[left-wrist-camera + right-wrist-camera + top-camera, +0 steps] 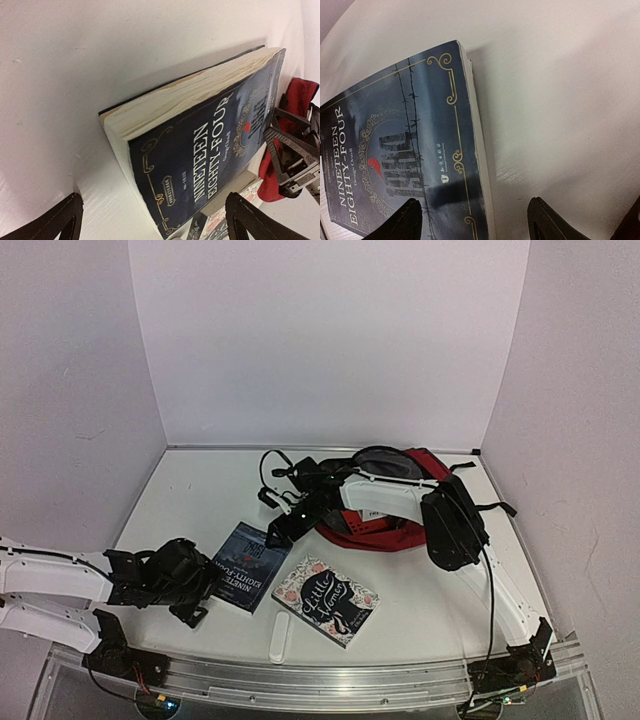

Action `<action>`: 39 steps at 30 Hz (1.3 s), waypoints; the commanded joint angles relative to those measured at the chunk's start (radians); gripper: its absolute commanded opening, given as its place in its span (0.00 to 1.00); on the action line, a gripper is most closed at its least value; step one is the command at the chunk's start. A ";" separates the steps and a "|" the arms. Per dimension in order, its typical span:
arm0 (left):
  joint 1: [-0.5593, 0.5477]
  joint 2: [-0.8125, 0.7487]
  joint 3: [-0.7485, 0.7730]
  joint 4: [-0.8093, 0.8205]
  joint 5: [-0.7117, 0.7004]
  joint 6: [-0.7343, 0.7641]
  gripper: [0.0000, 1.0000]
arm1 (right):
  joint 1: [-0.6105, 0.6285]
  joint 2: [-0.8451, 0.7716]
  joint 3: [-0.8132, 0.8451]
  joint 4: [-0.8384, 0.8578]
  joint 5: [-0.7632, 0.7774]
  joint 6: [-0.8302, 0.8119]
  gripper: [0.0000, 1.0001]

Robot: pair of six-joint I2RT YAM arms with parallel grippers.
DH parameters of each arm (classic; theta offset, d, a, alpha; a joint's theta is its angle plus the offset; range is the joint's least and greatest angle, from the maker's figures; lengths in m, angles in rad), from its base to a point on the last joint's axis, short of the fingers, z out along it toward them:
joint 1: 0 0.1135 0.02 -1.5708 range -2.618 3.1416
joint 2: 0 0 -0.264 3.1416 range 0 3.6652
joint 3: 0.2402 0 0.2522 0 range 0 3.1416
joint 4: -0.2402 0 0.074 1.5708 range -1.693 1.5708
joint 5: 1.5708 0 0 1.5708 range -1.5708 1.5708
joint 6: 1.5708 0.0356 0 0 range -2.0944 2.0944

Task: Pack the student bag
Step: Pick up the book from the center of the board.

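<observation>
White walls (330,340) ring the white worktop (200,490), the dark red fabric backpack (385,538) shows part of its inside, left end effector (157,217) and right end effector (477,220) stand open

backpack (375,536): dark red cloth is seen, soft and matt | blue book (210,165): paper cover is seen smooth, faintly shiny, with gilt print | page edges (190,97): rough, yellowed paper is shown | table (560,75): white top is seen smooth, slightly glossy | rail (330,675): bare pale metal is seen
</observation>
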 commanded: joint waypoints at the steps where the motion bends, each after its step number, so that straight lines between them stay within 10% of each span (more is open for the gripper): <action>1: -0.002 0.051 -0.077 0.108 -0.070 -0.042 0.99 | 0.008 -0.014 -0.015 -0.042 -0.038 0.008 0.70; 14: 0.049 0.209 -0.142 0.634 -0.155 0.224 0.60 | 0.010 -0.121 -0.099 -0.041 -0.276 0.056 0.39; 22: 0.090 0.259 -0.117 0.691 -0.121 0.283 0.38 | 0.027 -0.202 -0.121 -0.023 -0.389 0.116 0.23; 39: 0.145 0.417 -0.072 0.816 -0.015 0.328 0.38 | 0.030 -0.187 -0.175 0.060 -0.374 0.321 0.40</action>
